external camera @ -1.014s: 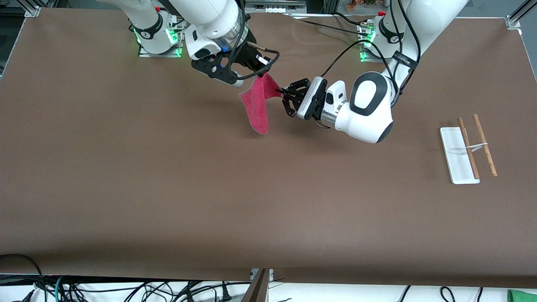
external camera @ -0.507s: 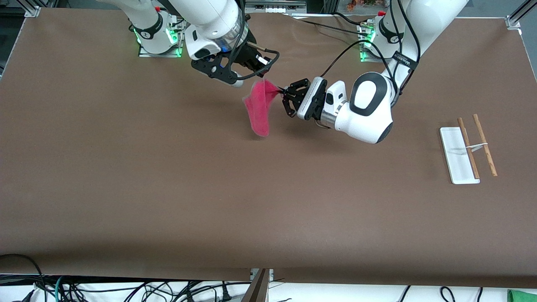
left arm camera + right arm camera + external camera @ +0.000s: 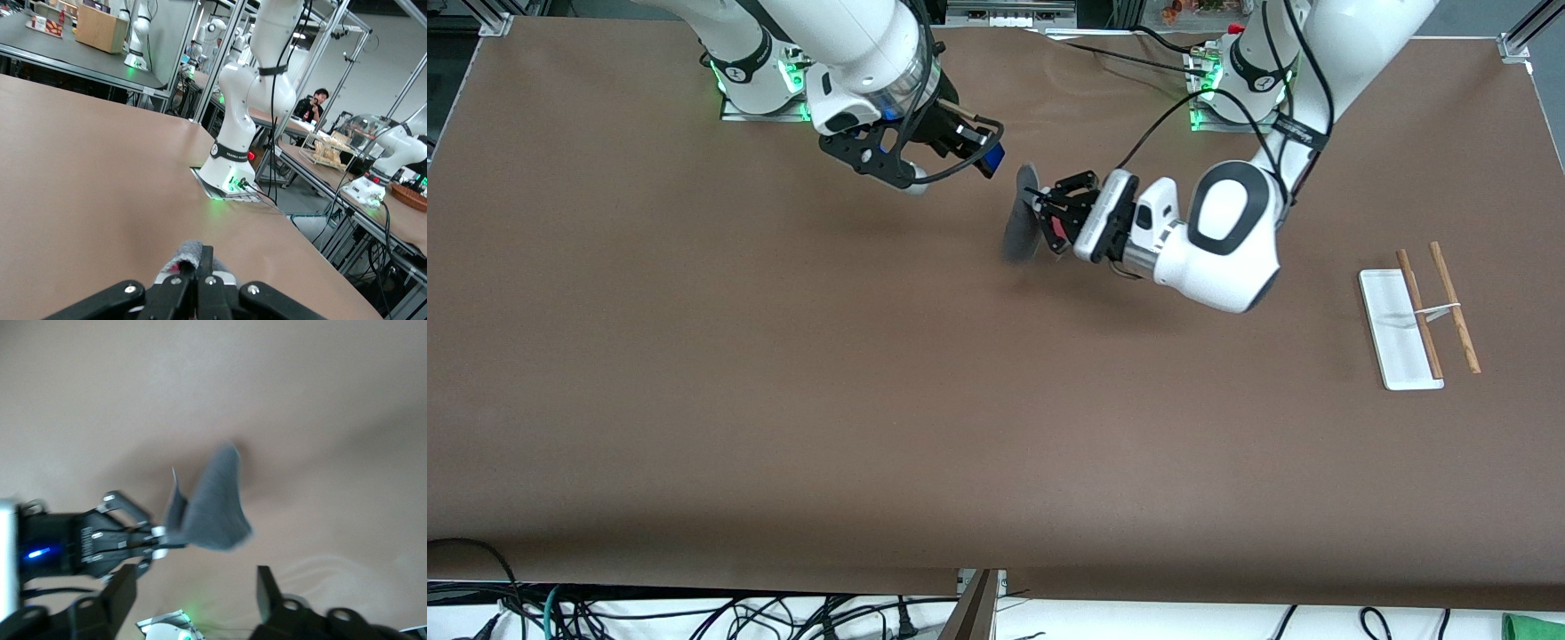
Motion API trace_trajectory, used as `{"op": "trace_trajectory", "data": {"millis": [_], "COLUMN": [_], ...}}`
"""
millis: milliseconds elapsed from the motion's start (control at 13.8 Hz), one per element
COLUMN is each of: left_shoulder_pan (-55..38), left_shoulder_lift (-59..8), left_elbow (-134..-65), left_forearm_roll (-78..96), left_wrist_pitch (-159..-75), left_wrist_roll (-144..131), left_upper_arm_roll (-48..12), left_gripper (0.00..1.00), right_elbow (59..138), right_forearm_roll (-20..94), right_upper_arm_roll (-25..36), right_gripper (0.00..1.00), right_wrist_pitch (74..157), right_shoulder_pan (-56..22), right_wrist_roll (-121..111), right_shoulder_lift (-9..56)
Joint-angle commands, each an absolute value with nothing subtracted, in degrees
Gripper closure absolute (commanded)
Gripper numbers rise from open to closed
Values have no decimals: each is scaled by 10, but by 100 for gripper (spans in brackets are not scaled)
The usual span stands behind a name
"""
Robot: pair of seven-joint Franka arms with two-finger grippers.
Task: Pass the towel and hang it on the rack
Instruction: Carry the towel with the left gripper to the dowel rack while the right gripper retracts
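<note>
The towel hangs in the air from my left gripper, which is shut on its top corner. It shows a grey face with a bit of red by the fingers. In the left wrist view the towel's grey edge sticks up between the shut left gripper. My right gripper stands open and empty over the table, apart from the towel, toward the right arm's base. The right wrist view shows the right gripper open, with the towel farther off in the other arm's grip. The rack stands at the left arm's end.
The rack's white base carries two brown rods joined by wire. Both arm bases stand along the table's edge farthest from the front camera. Cables hang below the table's near edge.
My right gripper has opened and let go of the towel. The left gripper has kept hold of the towel; the towel swung and now shows grey.
</note>
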State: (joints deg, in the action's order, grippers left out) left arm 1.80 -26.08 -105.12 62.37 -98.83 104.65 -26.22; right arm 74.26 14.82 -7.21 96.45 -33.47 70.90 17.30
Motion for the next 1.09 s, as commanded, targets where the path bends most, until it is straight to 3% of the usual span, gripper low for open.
{"op": "trace_trajectory", "data": {"millis": [0,434,652,1014], "left_shoulder_pan": [69,228,314,403], "left_shoulder_lift": [-258,-279,-280,-280], "left_elbow": [-1032,-827,-807,-770], "left_forearm_roll": [539,249,176,72], "left_wrist_pitch": [-941,-772,-744,-746], "left_wrist_roll": [1009,988,994,1048], "left_upper_arm_roll": [-242,-229,-228,-228], "left_gripper": [100,100,100,100], "right_elbow": [735,768,793,803], "right_forearm_roll": [111,69,68,68], "right_upper_arm_roll": [-76,-69,-64,10], "right_gripper": [1,0,0,0], "right_wrist_pitch": [928,867,864,848], "right_shoulder_pan": [-323,-263,-214,-209], "right_wrist_roll": [696,517,446,331], "right_shoulder_lift": [179,180,179,175]}}
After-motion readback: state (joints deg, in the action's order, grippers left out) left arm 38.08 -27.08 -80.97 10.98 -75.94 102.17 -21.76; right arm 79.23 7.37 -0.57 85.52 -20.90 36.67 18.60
